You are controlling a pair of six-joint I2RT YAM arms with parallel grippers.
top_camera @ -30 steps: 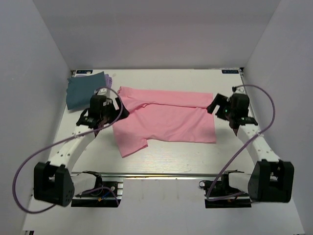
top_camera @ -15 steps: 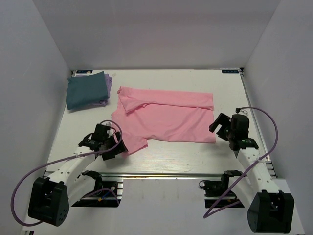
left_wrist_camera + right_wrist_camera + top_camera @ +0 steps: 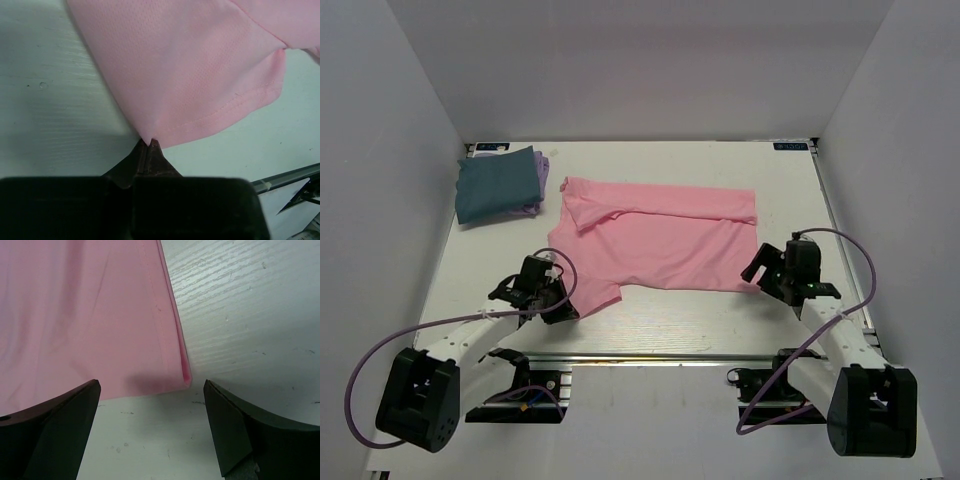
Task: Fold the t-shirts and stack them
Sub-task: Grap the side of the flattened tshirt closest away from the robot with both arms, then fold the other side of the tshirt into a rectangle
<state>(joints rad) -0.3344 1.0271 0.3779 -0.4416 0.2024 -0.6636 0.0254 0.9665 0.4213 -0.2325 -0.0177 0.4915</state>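
A light pink t-shirt [image 3: 660,245] lies spread flat across the middle of a white table [image 3: 680,325], its far edge already doubled over toward the near side. At the far left corner sit a folded dark teal t-shirt [image 3: 492,185] and, under it and peeking out at its right, a pale lavender t-shirt [image 3: 542,172], well apart from the pink one. The left gripper [image 3: 149,142] is at the shirt's near left sleeve, jaws closed together on the very corner of the stitched hem. The right gripper [image 3: 151,386] sits low over the near right corner, jaws wide open, one on either side of the folded edge, holding nothing. The step in hand appears to be taking both near corners for the next fold. To do it well, the right jaws should likely drop to the table and close on all the layers, and the left pinch looks shallow, so both arms should lift slowly and together to keep the cloth taut and square.
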